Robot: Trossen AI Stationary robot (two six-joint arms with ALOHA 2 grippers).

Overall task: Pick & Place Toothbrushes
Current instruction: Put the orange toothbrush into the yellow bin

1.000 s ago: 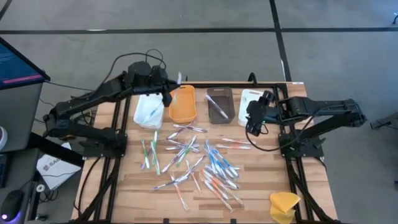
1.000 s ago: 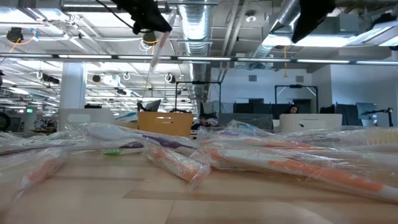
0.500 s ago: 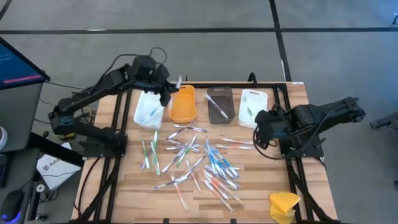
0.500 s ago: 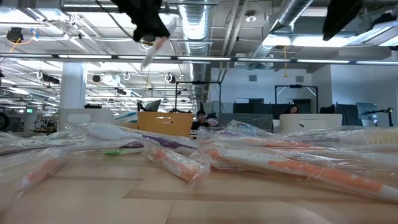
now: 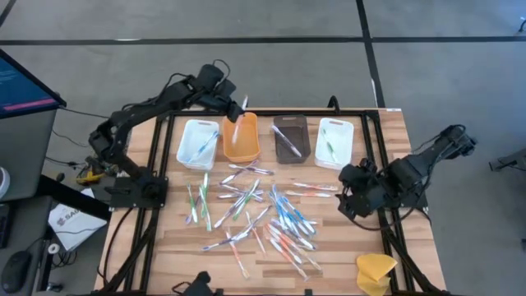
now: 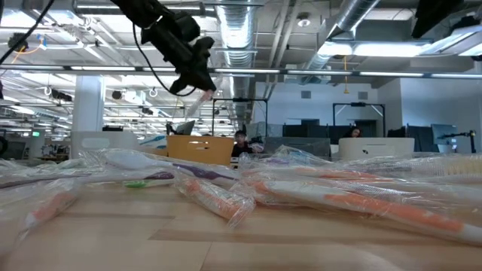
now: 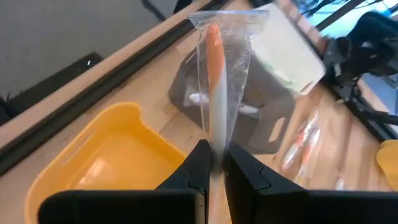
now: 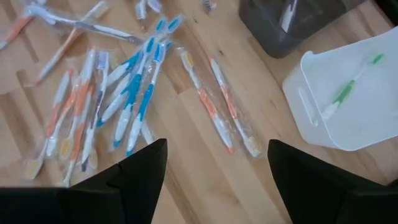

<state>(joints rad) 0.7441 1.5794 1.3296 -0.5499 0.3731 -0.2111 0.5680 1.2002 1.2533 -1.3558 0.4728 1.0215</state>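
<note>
the left tool [image 5: 237,111] is hanging over the orange tray [image 5: 241,138], its fingers [image 7: 198,167] pinched tight on a wrapped toothbrush with an orange handle [image 7: 214,93]. in the left wrist view the brush is standing up between the two dark fingers, inside a clear wrapper, with the orange tray below it and the brown tray [image 7: 249,124] beyond. in the low view the same brush is showing as a pale tip at the tool [image 6: 197,79], high above the worktop [image 5: 345,255].

the right tool [image 5: 355,191] is hovering in front of the white tray with a green brush [image 5: 333,144], its fingers [image 8: 134,171] spread wide and holding nothing. below it in the right wrist view are lying blue and orange wrapped brushes [image 8: 134,87] on the wood.

the trays are sitting in a row: a white tray [image 5: 197,145] with a blue brush, then the orange tray, the brown tray, and the white tray with a green brush. the loose toothbrushes [image 5: 255,214] are lying scattered on the worktop just in front of the orange tray and the brown tray. a yellow lump [image 5: 376,271] is resting at the worktop's corner, well away from the orange tray.
</note>
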